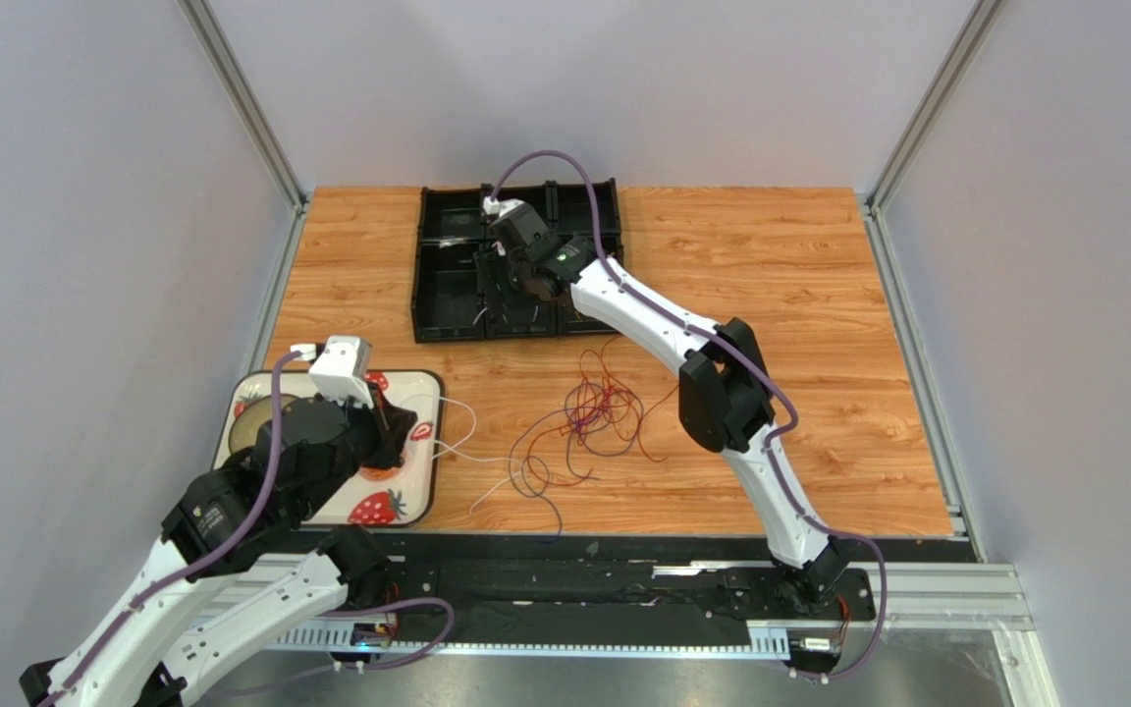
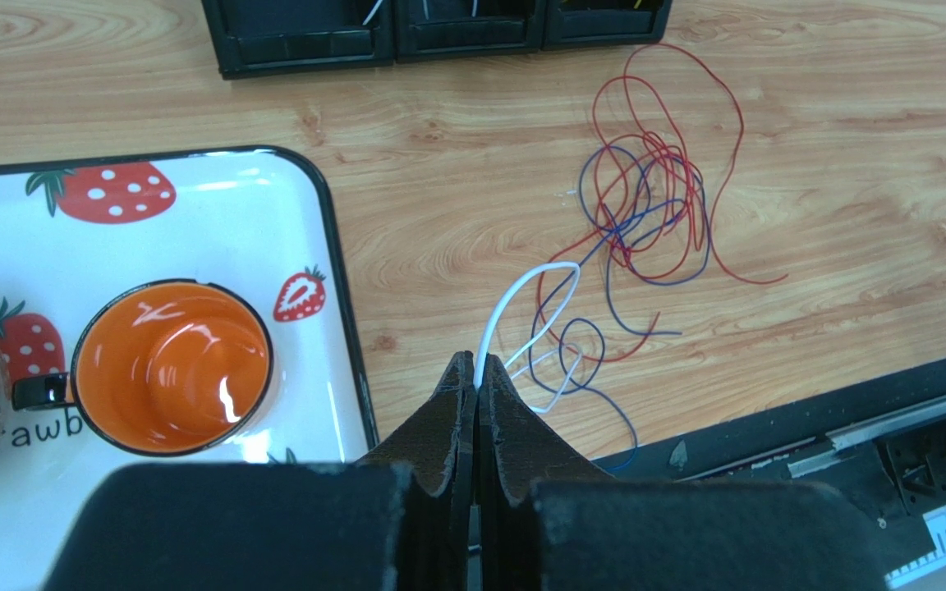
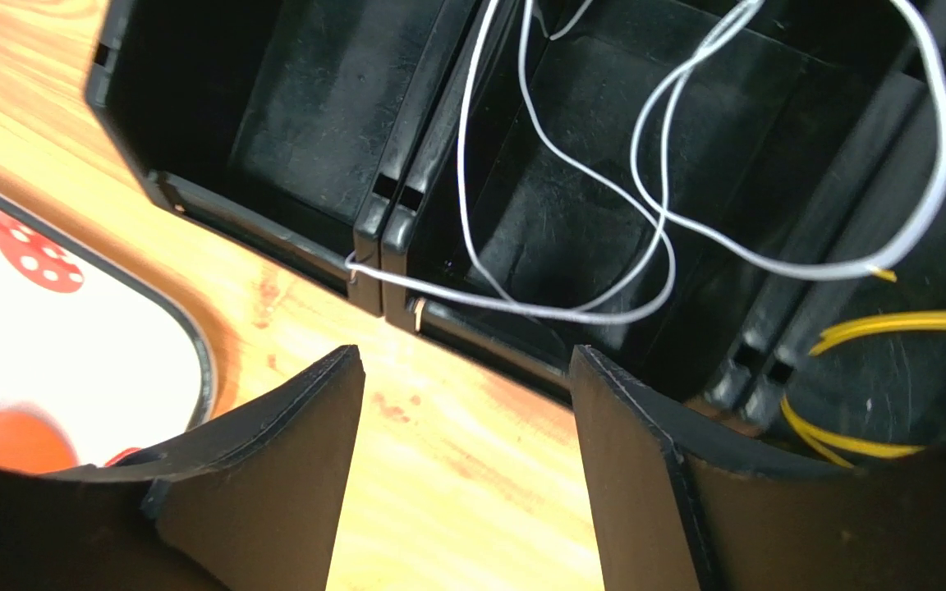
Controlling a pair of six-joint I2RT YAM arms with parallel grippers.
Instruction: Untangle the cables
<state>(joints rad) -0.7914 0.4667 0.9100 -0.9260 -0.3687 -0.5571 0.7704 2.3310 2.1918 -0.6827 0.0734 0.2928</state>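
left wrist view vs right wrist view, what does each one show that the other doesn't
Only the left wrist view shows the left gripper shut on a white cable, and the red and blue tangle on the table.

Only the right wrist view shows the open right gripper, the white cables looped inside a compartment and the yellow cables in the next one.

Both views show the black bin, the strawberry tray and the wooden table.

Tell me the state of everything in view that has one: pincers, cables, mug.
Left pincer: shut on a white cable.
Right pincer: open, holding nothing, above the black bin.
White cables in bin: loose, one draped over a wall.
Yellow cables: lying in the next compartment.
Red and blue cables: tangled together.
Orange mug: upright, empty.
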